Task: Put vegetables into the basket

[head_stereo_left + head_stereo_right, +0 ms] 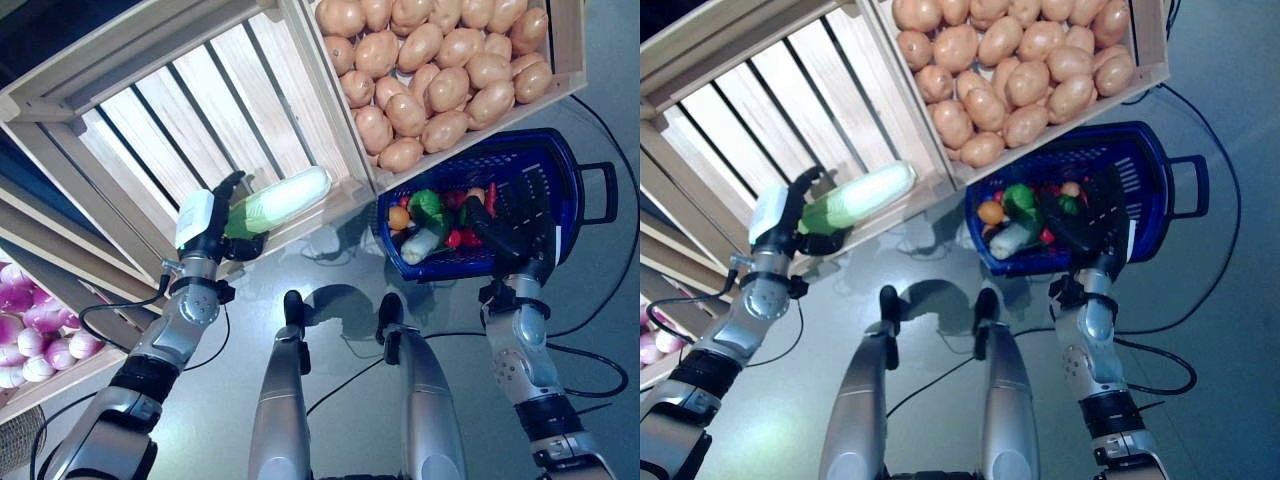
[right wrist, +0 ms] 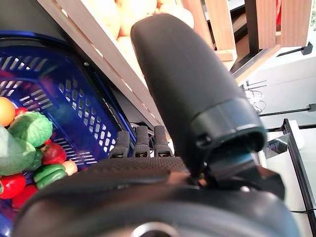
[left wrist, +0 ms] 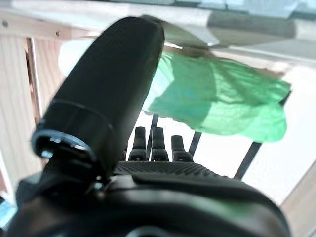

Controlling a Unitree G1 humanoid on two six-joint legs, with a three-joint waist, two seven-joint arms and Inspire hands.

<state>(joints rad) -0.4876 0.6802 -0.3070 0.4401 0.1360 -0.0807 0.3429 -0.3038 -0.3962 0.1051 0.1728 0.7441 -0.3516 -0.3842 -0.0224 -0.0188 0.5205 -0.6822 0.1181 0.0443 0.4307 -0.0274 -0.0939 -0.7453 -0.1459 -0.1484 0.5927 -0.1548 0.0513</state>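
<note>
My left hand (image 1: 203, 232) is open around a long pale-green cabbage (image 1: 283, 199), lying in the slatted wooden crate (image 1: 190, 110). Its green leaf end (image 3: 222, 103) shows past the thumb (image 3: 108, 89) in the left wrist view. The blue plastic basket (image 1: 562, 165) hangs at the right, below the potato crate. It holds several vegetables (image 2: 29, 133), green, red and orange. My right hand (image 1: 512, 228) is open over the basket.
A wooden crate full of potatoes (image 1: 440, 60) stands just above the basket. Purple-white round vegetables (image 1: 30, 330) fill a lower bin at the far left. The basket's black handle (image 1: 607, 190) sticks out to the right. Grey floor lies below.
</note>
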